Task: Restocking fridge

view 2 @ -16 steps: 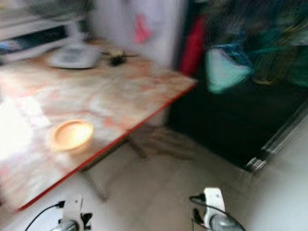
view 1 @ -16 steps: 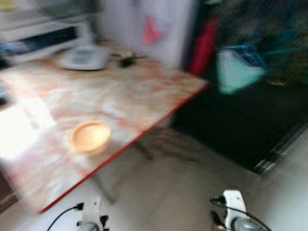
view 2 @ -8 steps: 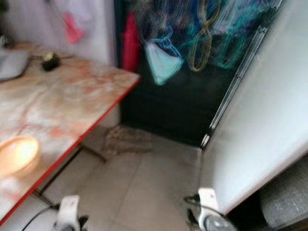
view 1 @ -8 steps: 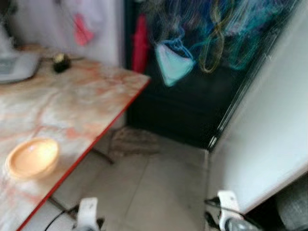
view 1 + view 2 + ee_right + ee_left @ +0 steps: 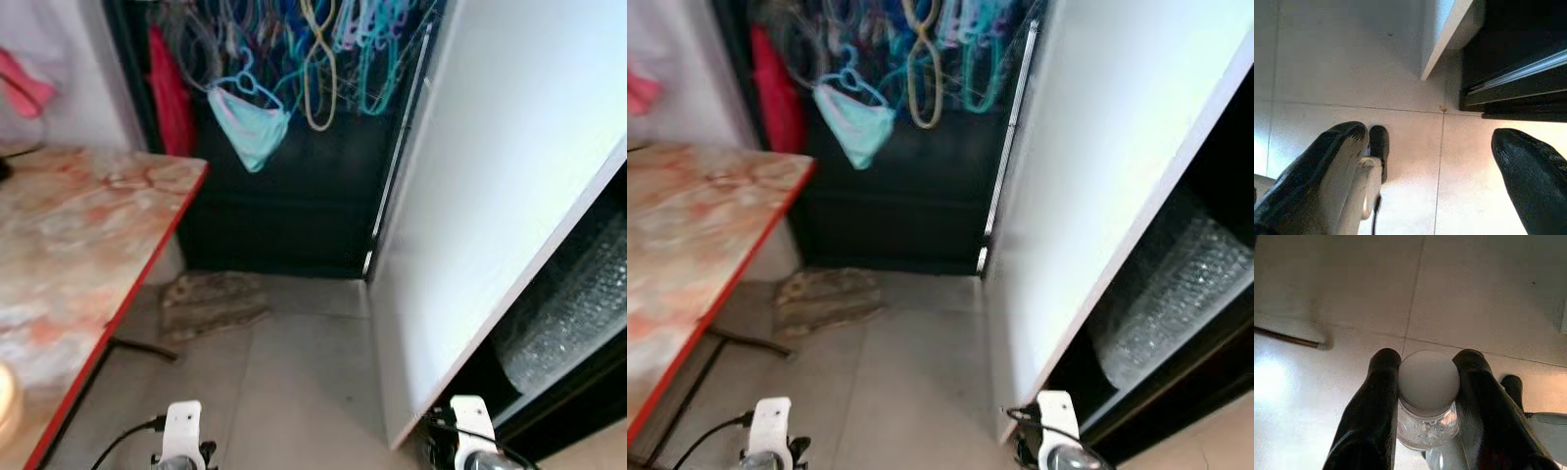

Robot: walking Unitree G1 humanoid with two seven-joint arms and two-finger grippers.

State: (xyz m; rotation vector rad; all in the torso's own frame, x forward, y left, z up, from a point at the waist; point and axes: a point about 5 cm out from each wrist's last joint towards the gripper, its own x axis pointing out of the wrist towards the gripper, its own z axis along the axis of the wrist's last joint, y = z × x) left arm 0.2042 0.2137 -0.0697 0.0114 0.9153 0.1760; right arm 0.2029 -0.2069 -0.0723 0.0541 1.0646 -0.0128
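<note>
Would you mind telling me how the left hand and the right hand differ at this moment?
The left hand is shut on a clear bottle with a white cap; the right hand is open and holds nothing. The left hand's fingers sit close together; the right hand's spread wide. Both point down at the tiled floor.

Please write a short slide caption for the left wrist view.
Left gripper holding a clear white-capped bottle above the tiled floor.
</note>
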